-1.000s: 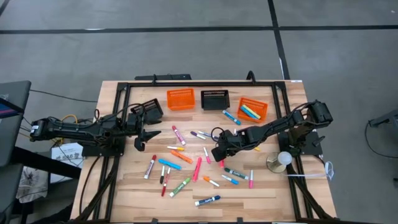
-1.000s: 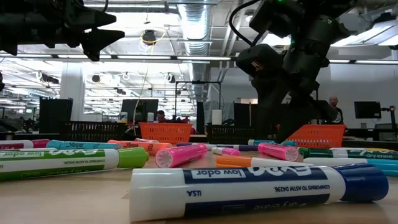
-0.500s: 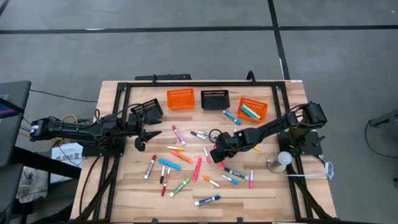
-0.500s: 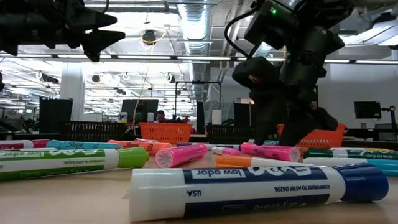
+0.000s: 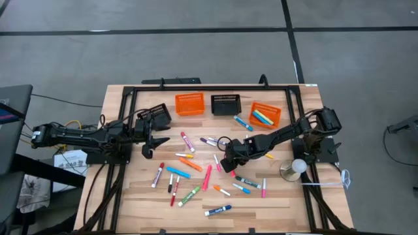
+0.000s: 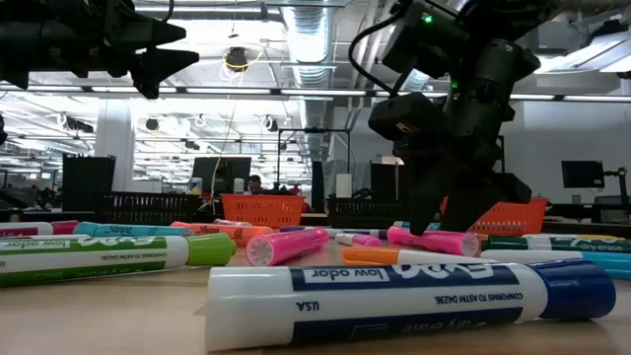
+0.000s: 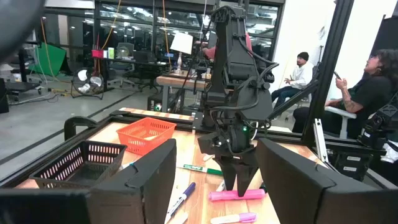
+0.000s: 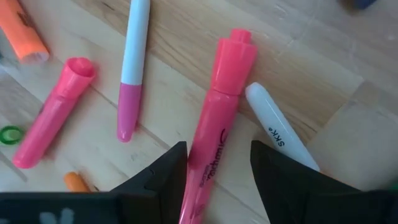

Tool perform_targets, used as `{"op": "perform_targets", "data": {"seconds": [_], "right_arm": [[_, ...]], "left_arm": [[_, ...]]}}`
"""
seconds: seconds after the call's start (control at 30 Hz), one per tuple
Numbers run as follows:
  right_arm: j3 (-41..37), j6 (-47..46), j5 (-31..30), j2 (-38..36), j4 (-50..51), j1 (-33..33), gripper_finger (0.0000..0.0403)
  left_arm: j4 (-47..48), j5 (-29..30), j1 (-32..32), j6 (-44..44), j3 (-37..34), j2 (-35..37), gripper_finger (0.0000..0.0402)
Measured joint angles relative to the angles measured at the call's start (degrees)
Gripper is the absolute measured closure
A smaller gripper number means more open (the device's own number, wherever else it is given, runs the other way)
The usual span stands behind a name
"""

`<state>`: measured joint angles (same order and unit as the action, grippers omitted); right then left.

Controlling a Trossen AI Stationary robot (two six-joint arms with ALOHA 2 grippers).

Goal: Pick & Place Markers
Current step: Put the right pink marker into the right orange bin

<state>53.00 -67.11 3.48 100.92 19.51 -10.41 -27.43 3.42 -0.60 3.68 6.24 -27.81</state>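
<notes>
Several markers [image 5: 196,171] in mixed colours lie scattered flat on the wooden table [image 5: 137,202]. My right gripper [image 5: 229,163] points steeply down at the table's middle, open. Its fingers stand on either side of a pink marker [image 8: 219,118] lying on the table, also in the low view as the pink marker [image 6: 434,240]; I see no clear touch. A white marker tip [image 8: 280,134] lies right beside it. My left gripper [image 5: 157,139] hovers level above the table's left part, open and empty, its fingers [image 7: 149,180] wide apart.
At the far edge stand an orange basket [image 5: 189,103], a black basket [image 5: 226,104] and an orange basket [image 5: 266,115] holding markers; a black basket [image 5: 157,115] sits by my left gripper. A round-based object [image 5: 294,168] stands at the right. People sit beyond the table.
My right gripper has sunk toward the table and the pink marker. My left gripper has kept still.
</notes>
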Motion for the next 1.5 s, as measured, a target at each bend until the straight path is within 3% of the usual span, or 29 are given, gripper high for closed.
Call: {"op": "perform_targets", "data": {"seconds": [0.3, 0.97, 1.5], "right_arm": [[4.7, 4.1, -1.6, 0.9, 10.1, 1.2, 0.0239], [5.4, 4.8, -3.6, 1.7, 10.6, 1.0, 0.0241], [5.6, 7.7, -4.4, 4.5, 11.0, 0.7, 0.0327]], "left_arm": [[0.0, 0.0, 0.0, 0.0, 0.0, 0.0, 0.0179], [-0.1, 0.0, 0.0, 0.0, 0.0, -0.5, 0.0179], [-0.1, 0.0, 0.0, 0.0, 0.0, -0.4, 0.0179]]}}
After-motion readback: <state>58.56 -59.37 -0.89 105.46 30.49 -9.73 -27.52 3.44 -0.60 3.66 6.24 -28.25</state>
